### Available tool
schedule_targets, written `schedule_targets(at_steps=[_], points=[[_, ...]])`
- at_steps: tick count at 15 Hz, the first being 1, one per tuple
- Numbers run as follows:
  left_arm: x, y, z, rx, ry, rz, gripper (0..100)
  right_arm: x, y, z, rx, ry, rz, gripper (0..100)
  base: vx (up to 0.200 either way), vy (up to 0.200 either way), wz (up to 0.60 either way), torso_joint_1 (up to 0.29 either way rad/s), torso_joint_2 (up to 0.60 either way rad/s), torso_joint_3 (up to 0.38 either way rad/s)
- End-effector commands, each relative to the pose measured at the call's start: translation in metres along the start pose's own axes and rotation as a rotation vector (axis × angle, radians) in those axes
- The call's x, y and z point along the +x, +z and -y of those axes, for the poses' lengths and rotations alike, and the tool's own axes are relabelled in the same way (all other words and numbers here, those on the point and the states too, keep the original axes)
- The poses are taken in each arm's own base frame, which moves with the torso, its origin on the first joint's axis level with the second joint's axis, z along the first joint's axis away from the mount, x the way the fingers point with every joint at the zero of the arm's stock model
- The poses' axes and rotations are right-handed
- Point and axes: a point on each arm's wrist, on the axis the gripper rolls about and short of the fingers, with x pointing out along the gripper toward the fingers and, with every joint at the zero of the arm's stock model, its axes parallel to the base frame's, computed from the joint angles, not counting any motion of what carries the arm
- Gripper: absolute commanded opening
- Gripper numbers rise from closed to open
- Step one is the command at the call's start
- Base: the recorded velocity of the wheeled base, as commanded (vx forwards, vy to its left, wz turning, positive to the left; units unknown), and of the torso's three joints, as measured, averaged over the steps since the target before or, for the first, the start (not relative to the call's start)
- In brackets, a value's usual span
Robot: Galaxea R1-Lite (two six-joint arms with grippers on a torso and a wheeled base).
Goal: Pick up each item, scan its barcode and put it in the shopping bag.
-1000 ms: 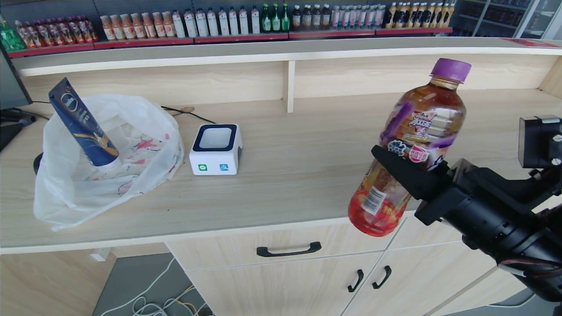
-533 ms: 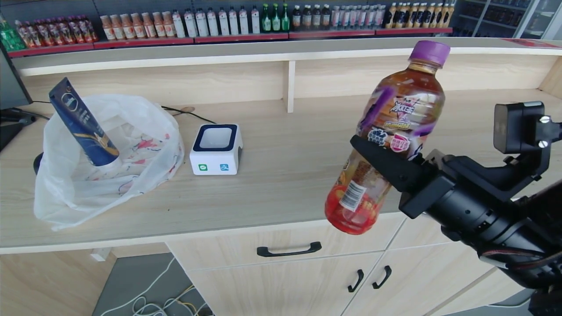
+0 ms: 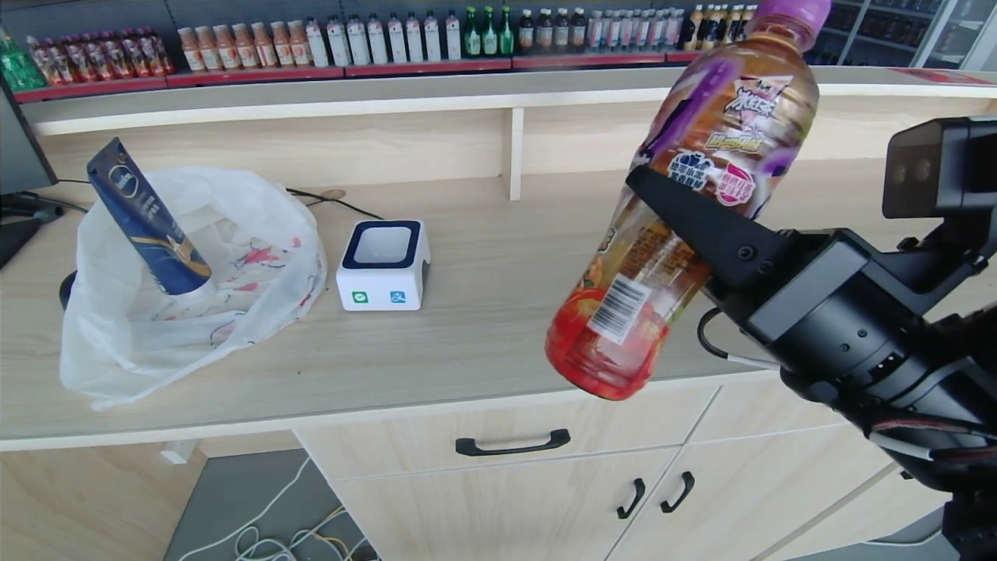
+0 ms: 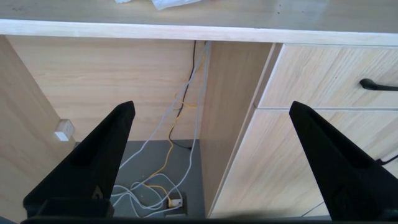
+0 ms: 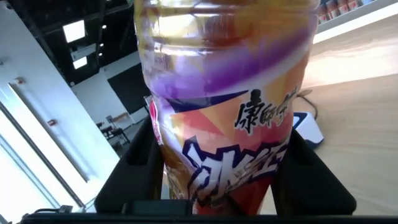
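My right gripper point(image 3: 689, 226) is shut on a drink bottle point(image 3: 685, 195) with a purple cap and amber liquid, held tilted in the air over the counter's front right. Its barcode point(image 3: 619, 308) faces outward near the bottom. Close up in the right wrist view, the bottle point(image 5: 227, 99) sits between the dark fingers point(image 5: 134, 165). The white scanner point(image 3: 383, 265) stands on the counter, well to the bottle's left. A white shopping bag point(image 3: 187, 280) lies at the far left with a dark blue tube point(image 3: 144, 218) standing in it. My left gripper point(image 4: 208, 162) hangs open below the counter edge, empty.
The wooden counter point(image 3: 498, 273) has a raised back ledge with a divider point(image 3: 512, 152). Shelves of bottles point(image 3: 467, 35) line the wall behind. Cabinet drawers and doors with black handles point(image 3: 512, 446) sit below. Cables point(image 4: 165, 180) trail on the floor under the counter.
My right arm has lifted the bottle higher and carried it left toward the scanner, with the barcode end swinging forward. The bag, tube and scanner have not moved.
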Motion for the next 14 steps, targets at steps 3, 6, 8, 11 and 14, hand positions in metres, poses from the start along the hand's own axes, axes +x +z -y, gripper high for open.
schedule_targets(at_steps=[3, 6, 8, 11, 14], points=[[0.0, 0.0, 0.0, 0.0, 0.0, 0.0, 100, -0.0038, 0.0137, -0.0126, 0.047, 0.038, 0.039, 0, 0.0, 0.0, 0.0, 0.0, 0.0, 0.0], [0.0, 0.0, 0.0, 0.0, 0.001, 0.0, 100, -0.0033, 0.0125, -0.0148, 0.057, 0.046, 0.036, 0, 0.0, 0.0, 0.0, 0.0, 0.0, 0.0], [0.0, 0.0, 0.0, 0.0, 0.001, 0.0, 100, -0.0036, 0.0104, -0.0159, 0.063, 0.049, 0.028, 0, 0.0, 0.0, 0.0, 0.0, 0.0, 0.0], [0.0, 0.0, 0.0, 0.0, 0.0, 0.0, 100, -0.0037, 0.0097, -0.0155, 0.066, 0.048, 0.025, 0, 0.0, 0.0, 0.0, 0.0, 0.0, 0.0], [0.0, 0.0, 0.0, 0.0, 0.0, 0.0, 100, -0.0034, 0.0088, -0.015, 0.078, 0.046, 0.022, 0, 0.0, 0.0, 0.0, 0.0, 0.0, 0.0]])
